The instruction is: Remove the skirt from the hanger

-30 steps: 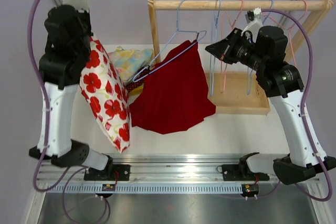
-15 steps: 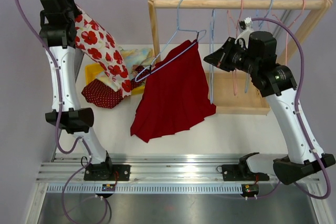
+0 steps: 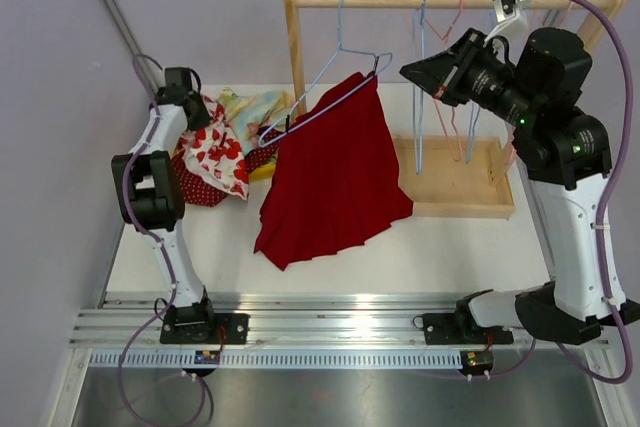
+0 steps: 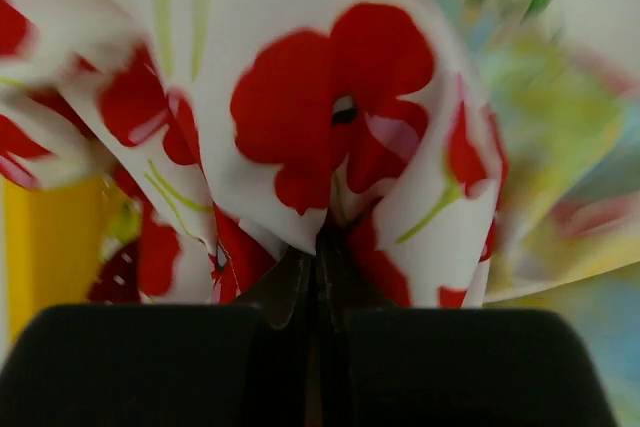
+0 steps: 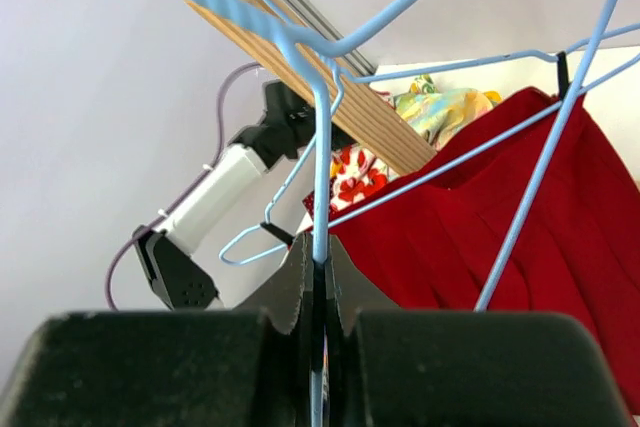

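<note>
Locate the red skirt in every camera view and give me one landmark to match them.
Top external: the red skirt hangs at centre, below the rail.
Left wrist: not in it; the poppy-print cloth fills the view.
Right wrist: lower right, beyond the gripped blue hanger.
Shared landmark: the poppy-print cloth, left of the skirt in top external and right wrist.

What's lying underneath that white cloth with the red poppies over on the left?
A dark red dotted cloth pokes out beneath the poppy cloth, with a yellow edge beside it. How far either runs underneath is covered.
</note>
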Robot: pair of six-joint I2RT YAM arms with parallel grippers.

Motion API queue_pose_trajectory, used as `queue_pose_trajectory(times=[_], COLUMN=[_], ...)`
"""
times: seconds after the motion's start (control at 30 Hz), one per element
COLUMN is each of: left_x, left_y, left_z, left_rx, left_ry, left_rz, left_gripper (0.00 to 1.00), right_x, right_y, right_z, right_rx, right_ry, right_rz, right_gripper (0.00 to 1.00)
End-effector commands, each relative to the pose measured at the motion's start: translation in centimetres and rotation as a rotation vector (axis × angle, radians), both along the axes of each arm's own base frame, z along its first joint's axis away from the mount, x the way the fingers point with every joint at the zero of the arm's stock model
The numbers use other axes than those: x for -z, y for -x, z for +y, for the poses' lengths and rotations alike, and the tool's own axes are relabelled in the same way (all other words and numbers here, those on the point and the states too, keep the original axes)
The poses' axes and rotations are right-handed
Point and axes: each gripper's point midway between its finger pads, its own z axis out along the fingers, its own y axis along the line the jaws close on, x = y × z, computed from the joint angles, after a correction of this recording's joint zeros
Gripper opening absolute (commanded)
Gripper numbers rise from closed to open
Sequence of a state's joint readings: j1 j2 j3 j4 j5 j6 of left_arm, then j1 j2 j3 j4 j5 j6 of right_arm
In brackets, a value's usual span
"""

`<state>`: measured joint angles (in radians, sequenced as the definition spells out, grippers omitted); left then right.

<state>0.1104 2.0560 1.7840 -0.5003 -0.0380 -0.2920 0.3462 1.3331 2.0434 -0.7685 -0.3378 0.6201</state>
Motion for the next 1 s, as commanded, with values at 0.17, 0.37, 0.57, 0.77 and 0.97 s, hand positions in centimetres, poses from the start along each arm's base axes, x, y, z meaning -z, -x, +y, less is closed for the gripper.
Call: queue_pose_trajectory(times=[0.17,0.37,0.57,0.77,0.97], left_x=[-6.4,-16.2,-22.4,-24.7,-19.6], left_y=[1.5,6.5,13.0,20.7,27.1], left_z=[-4.7,-5.5,-6.4,-7.3,-8.5], left_rx=[0.050,0.050,0.092,0.146,0.220], left_ry=[-0.015,-0.064,-0.085,-0.067,-0.020], left_rz=[-0.043,-0.262,-0.383,-0.467,-0.407], left_gripper=[0.99,0.99,0.99,0.99,0.99], right_x=[0.9,4.1,5.9,6.2,3.5], right_y=[-4.0,-6.5,-5.3,-3.0,-0.6], right_z=[1.3,2.0,1.2,-0.6,-3.3], right_rx=[0.005,0.024,0.055,0.100,0.184], right_ry=[-0.020,-0.008,-0.004,0.032,0.093], right_rz=[-0.011,0.076,0.119,0.123,0.047], right_gripper=[0.00,0.00,0.00,0.41,0.97])
